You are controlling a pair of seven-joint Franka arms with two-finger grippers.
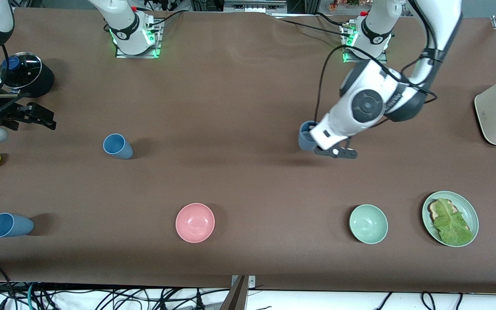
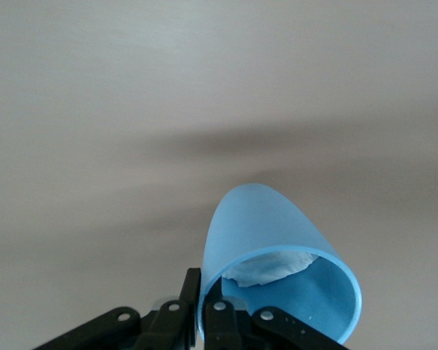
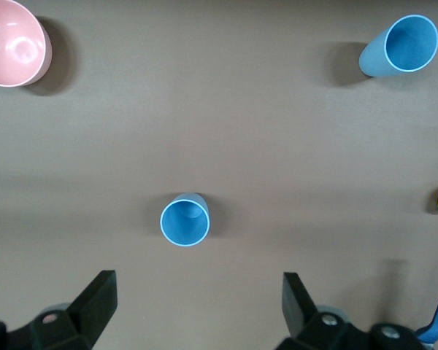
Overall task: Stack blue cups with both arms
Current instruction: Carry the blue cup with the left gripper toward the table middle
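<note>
Over mid-table, my left gripper (image 1: 322, 145) pinches the light, stiff matte blue tapered cup (image 2: 277, 273) by its rim; right gripper (image 3: 197, 306) hangs released above another blue cup (image 3: 185, 219).

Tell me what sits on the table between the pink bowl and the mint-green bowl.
Nothing: in the front view only bare brown table separates the pink bowl from the mint-green bowl.

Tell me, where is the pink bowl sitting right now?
The pink bowl stands near the front camera's edge of the table, between the blue cup at the right arm's end and the mint-green bowl.
</note>
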